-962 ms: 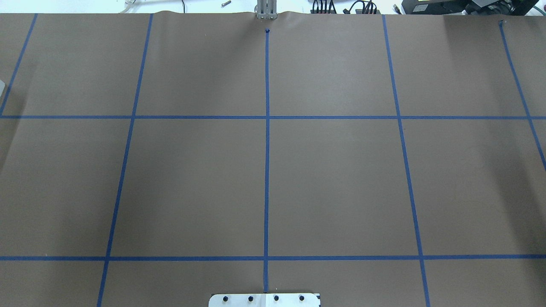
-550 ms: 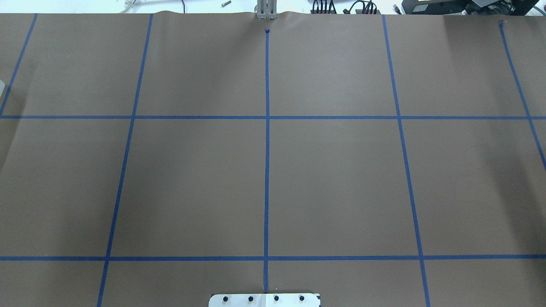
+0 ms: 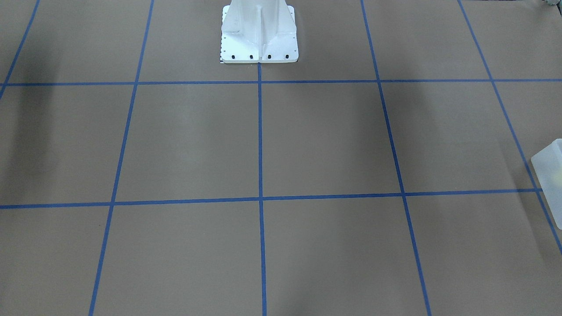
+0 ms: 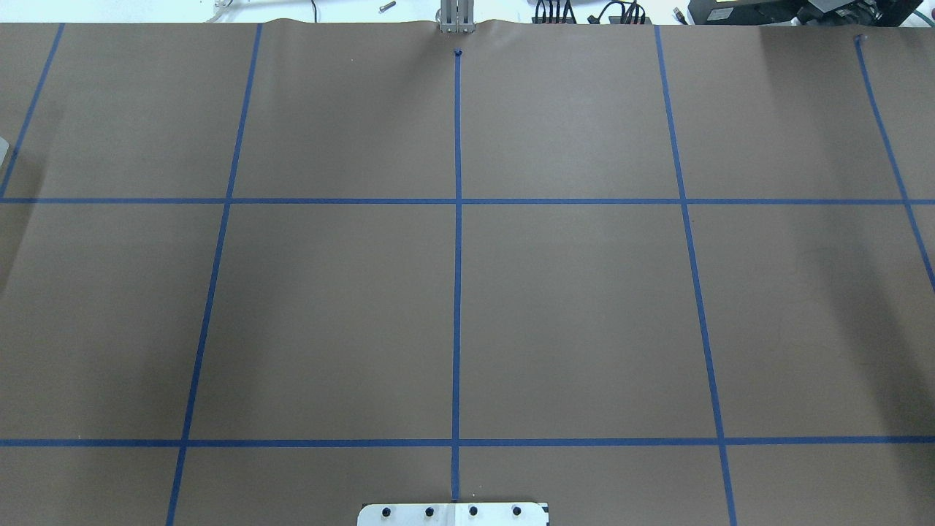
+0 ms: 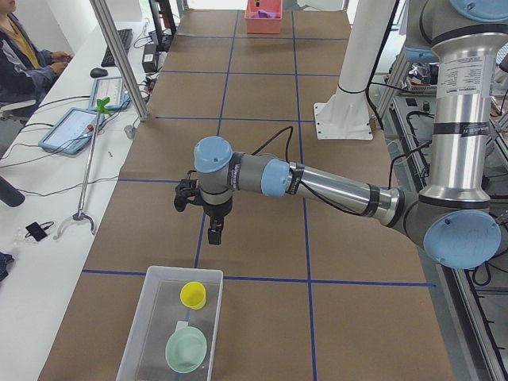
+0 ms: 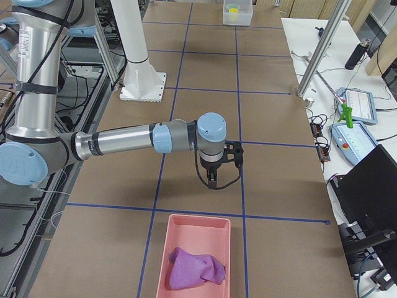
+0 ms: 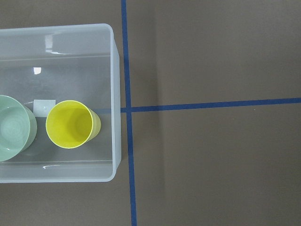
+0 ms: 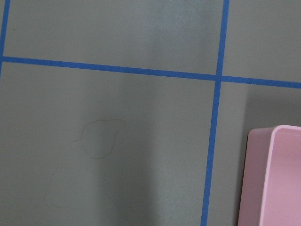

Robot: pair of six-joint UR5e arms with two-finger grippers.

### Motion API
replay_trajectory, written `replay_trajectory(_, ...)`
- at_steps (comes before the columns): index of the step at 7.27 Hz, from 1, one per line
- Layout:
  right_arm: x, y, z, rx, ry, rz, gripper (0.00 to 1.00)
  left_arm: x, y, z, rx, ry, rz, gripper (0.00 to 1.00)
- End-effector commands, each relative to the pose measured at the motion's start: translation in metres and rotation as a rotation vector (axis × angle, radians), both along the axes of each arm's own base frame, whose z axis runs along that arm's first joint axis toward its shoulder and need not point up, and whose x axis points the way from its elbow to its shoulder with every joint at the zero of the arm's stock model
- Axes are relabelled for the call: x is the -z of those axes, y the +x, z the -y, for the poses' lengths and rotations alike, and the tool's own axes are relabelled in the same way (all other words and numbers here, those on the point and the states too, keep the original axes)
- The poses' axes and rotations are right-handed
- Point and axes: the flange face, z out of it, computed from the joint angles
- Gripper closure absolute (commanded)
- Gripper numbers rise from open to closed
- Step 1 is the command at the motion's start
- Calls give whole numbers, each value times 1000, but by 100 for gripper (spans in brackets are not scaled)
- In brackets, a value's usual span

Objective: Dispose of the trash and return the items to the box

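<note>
Status: task looks done or nearly so. Yellow cup (image 7: 70, 123) and green bowl (image 7: 14, 127) sit inside clear box (image 7: 115, 94) at left end of table (image 4: 584, 307). Purple cloth (image 6: 193, 268) lies in pink bin (image 6: 198, 218) at right end. No loose items seen between them. Left hand (image 5: 214, 232) hangs near box, right hand (image 6: 212, 181) near bin. Spread or pressed together: cannot tell from side views.

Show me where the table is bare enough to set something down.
The taped grid squares in front of the base plate are all bare brown paper. Crowding sits only at the table's ends: the clear bin holds a yellow cup and green bowl, and the pink tray holds a purple cloth.
</note>
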Motion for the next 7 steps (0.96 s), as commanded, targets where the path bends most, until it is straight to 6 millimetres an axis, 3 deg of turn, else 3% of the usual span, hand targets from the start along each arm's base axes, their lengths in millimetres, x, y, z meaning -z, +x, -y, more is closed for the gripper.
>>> replay_trajectory(1,1,0,0,39,27,-9,0,-12,15,-4,-33,-26,0,2)
replay_trajectory(7,-2,-1,-2,56,34,-2,0,-3,21,8,-41,-5,-7,2)
